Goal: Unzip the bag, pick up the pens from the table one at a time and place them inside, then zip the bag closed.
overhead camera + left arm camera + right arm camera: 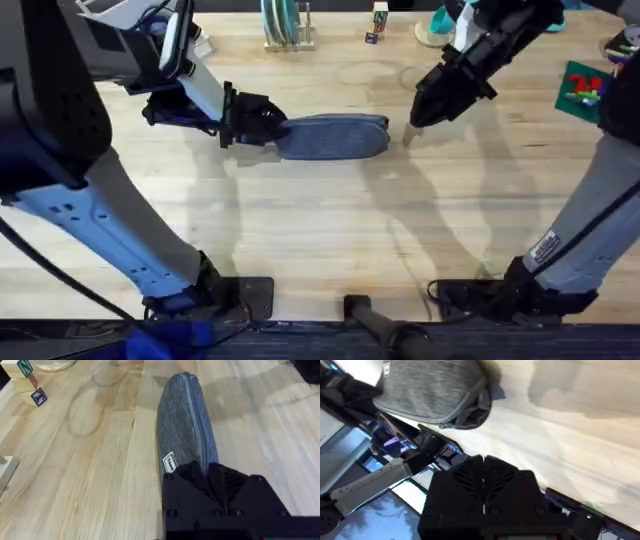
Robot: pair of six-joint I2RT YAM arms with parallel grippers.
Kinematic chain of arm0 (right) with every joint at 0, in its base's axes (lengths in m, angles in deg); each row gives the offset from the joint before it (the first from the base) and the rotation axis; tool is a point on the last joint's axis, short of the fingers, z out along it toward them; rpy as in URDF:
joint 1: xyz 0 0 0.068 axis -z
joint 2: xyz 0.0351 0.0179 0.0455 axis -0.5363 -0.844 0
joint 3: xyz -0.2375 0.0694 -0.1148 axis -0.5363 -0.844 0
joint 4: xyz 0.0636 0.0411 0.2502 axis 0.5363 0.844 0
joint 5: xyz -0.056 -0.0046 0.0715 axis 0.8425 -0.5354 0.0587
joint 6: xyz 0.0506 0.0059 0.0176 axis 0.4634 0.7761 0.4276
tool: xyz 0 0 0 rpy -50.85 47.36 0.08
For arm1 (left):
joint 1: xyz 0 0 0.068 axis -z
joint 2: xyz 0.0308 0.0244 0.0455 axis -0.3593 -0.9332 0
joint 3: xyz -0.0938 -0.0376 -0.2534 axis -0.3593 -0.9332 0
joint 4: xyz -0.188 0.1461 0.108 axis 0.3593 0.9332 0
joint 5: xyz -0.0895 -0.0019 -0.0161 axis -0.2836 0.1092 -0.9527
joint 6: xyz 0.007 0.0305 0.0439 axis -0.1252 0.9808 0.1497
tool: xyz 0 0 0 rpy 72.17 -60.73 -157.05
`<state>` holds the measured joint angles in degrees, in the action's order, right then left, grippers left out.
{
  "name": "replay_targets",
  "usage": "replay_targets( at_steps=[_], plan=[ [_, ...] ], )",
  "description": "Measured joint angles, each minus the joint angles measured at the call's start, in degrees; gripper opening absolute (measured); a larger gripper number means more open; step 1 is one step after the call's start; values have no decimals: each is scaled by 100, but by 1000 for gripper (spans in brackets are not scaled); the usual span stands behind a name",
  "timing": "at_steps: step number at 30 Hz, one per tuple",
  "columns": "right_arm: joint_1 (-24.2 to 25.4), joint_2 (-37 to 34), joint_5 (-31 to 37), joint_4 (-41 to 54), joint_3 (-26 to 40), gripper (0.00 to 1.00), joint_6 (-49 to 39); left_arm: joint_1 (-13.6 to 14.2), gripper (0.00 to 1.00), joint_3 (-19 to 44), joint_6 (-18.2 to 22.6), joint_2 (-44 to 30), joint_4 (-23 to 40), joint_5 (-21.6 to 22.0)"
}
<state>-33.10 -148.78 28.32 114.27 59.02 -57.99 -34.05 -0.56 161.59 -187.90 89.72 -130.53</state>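
Observation:
The blue-grey bag (335, 137) is held lengthwise above the table (320, 230), a little behind its middle. Its zipper (196, 420) runs along the top and looks closed. My left gripper (268, 126) is shut on the bag's left end, and in the left wrist view its black fingers (207, 477) pinch the near end of the bag (182, 425). My right gripper (418, 120) hovers just past the bag's right end, shut on nothing, a small gap away from the bag (430, 390). The pens are out of view.
Along the table's far edge stand a rack of teal discs (284, 24), small lettered blocks (377, 22) and a teal object (441, 20). A green card (582, 88) lies at the far right. Wooden blocks (26, 381) show in the left wrist view.

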Motion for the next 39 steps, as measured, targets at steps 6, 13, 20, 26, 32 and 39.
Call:
replay_targets(
  at_steps=[6, 13, 20, 26, 32, 39],
  plan=[
    [28, 0, 273, 8, 0, 34, -7, 0, 42, 0, 0, 0, 0, 0],
    [25, 0, 545, 8, 0, 34, -7, 0, 42, 0, 0, 0, 0, 0],
    [24, 0, 573, 8, 0, 33, -7, 0, 42, 0, 0, 0, 0, 0],
    [24, 0, 575, 8, 0, 33, -7, 0, 42, 0, 0, 0, 0, 0],
    [24, 0, 599, 8, 0, 33, -7, 0, 42, 0, 0, 0, 0, 0],
    [24, 0, 631, 8, 0, 608, -7, 0, 42, 0, 0, 0, 0, 0]
  ],
)
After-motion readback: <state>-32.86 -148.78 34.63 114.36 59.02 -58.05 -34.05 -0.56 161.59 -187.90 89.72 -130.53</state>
